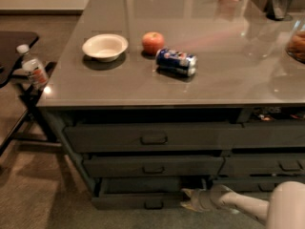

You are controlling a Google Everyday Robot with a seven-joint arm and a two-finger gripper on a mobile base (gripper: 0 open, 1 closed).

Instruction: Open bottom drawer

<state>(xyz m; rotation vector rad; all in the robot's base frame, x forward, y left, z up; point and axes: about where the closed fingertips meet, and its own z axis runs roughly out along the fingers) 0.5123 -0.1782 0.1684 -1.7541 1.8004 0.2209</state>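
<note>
The bottom drawer [138, 200] is the slim dark grey front at the foot of the left stack, with a small black loop handle [153, 204] at its centre. It stands partly pulled out, and a strip of its dark interior [143, 185] shows behind the front. My gripper [190, 200] is low at the right end of that front, close against it, with the pale arm [248, 205] reaching in from the lower right. Two taller drawer fronts [147, 138] sit shut above it.
On the grey counter [228, 56] are a white bowl [105, 46], a red apple [153, 43] and a blue can [177, 62] lying on its side. A water bottle [32, 68] stands on a dark stand at the left. The neighbouring drawer stack [276, 166] is at the right. Carpet floor lies in front.
</note>
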